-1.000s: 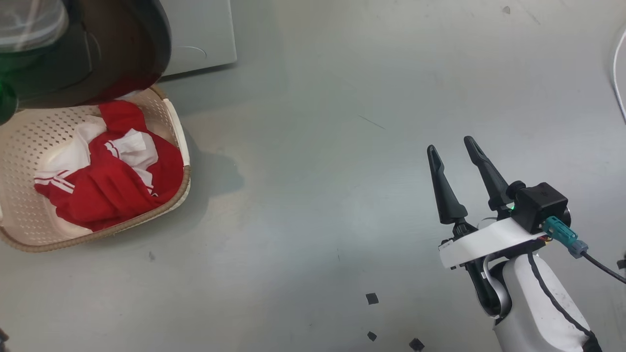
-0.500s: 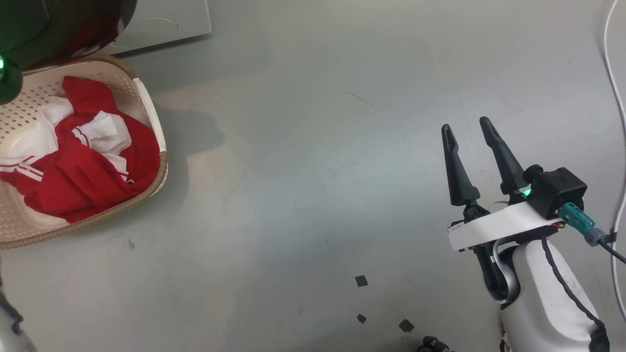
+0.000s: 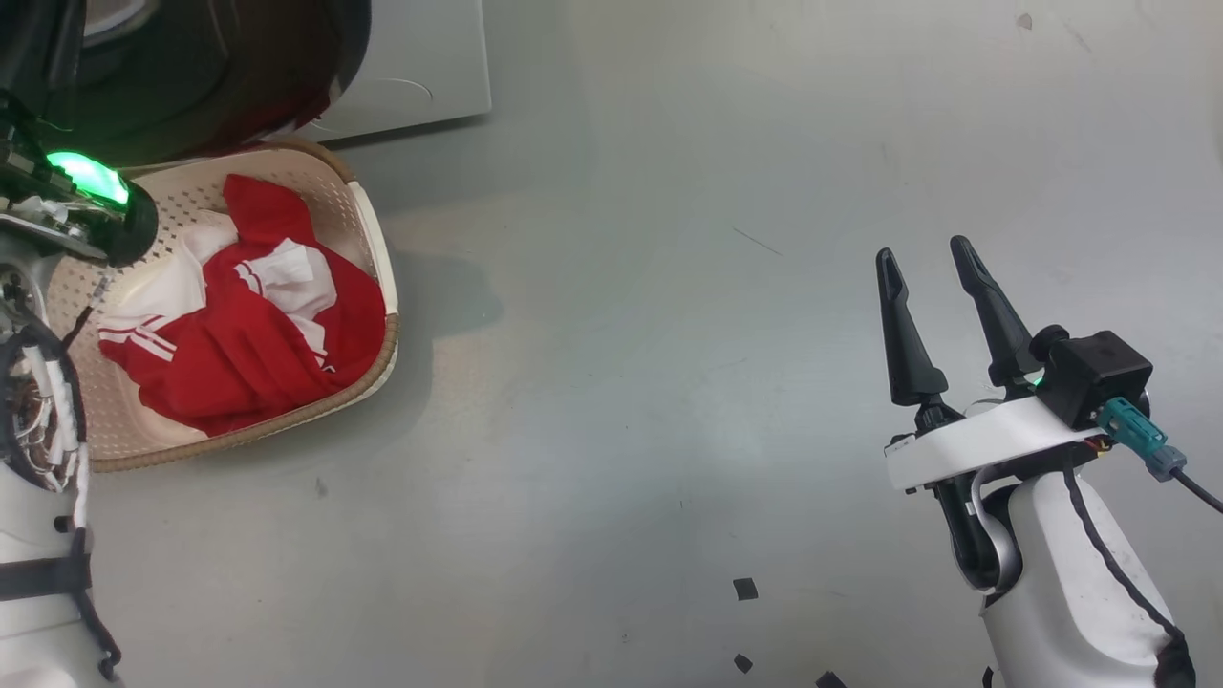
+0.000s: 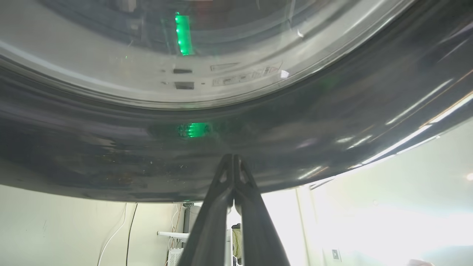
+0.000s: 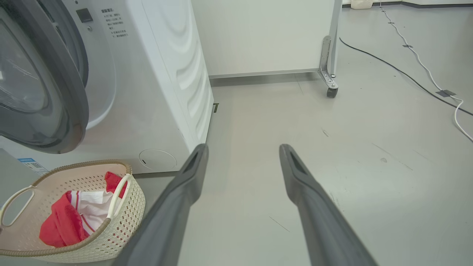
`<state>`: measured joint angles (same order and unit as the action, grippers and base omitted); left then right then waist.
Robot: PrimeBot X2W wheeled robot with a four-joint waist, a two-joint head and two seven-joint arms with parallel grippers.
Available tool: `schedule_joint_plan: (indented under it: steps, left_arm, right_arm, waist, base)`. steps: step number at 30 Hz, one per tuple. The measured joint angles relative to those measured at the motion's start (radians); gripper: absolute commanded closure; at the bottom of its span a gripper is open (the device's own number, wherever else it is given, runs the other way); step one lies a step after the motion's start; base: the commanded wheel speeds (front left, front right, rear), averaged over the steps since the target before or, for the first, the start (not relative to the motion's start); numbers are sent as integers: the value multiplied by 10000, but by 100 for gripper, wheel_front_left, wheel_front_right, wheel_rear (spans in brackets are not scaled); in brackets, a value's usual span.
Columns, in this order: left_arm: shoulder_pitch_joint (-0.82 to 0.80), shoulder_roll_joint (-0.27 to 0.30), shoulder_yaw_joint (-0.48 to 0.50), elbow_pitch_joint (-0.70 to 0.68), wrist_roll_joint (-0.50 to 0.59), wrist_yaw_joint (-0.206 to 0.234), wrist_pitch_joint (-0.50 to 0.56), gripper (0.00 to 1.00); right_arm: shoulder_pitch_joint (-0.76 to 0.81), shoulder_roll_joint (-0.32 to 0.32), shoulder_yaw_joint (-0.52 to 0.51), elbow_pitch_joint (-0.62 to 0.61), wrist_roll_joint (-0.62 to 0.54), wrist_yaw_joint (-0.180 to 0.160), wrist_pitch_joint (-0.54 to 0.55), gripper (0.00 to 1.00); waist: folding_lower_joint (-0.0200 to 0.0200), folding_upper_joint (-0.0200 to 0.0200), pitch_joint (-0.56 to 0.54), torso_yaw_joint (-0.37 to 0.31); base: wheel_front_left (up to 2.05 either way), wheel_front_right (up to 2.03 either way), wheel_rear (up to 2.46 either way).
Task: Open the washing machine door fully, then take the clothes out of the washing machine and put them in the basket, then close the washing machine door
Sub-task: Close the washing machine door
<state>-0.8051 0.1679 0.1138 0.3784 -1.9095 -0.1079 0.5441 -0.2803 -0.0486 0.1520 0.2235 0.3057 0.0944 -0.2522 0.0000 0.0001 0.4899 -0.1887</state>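
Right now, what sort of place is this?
Likely a lab or test room staged for laundry, not a home: a washing machine on bare grey floor, loose cables trailing across it, and a panel on a caster.

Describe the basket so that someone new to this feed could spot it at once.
Find the big white washing machine on the left of the right wrist view, with its dark-rimmed round door standing open. On the floor just below that door sits the basket. It is cream plastic with perforated sides, a brown woven-look rim and loop handles, and it holds the red-and-white clothes.
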Motion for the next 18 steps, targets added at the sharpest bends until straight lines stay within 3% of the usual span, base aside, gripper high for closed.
schedule_joint_plan:
  steps: [7,9,10,11,12,13,18]
  left_arm:
    - [430,-104,374,276,272,-121,-541,100]
    - [749,-105,449,357,286,-121,-585,81]
    - [903,-130,468,384,324,-121,-679,81]
    - [1033,-161,481,407,437,-123,-780,58]
    - [1144,-182,489,410,662,-123,-897,23]
    - [1220,-207,533,403,826,-123,-1037,0]
    - [1462,19,702,-464,2426,-123,-2027,0]
  right_arm:
    - [22,0,-4,180,-17,12,0,0]
    - [26,-2,-2,230,-21,12,0,0]
    - [31,-2,0,249,-31,13,0,0]
    - [40,-2,-4,265,-35,13,0,0]
    - [59,-4,-8,272,-36,13,0,0]
    - [83,-2,-21,286,-46,15,0,0]
    - [292,-4,-71,351,-48,84,0,0]
  waist:
    - [0,0,-568,369]
    - [0,0,-745,451]
    - [0,0,-833,489]
    - [0,0,-921,525]
    - [0,0,-1011,562]
    - [0,0,-1097,599]
    - [0,0,-1480,806]
  base:
    - [0,0,0]
    - [0,0,0]
    - [0,0,0]
    - [0,0,0]
    - [0,0,0]
    - [0,0,0]
    - [0,0,0]
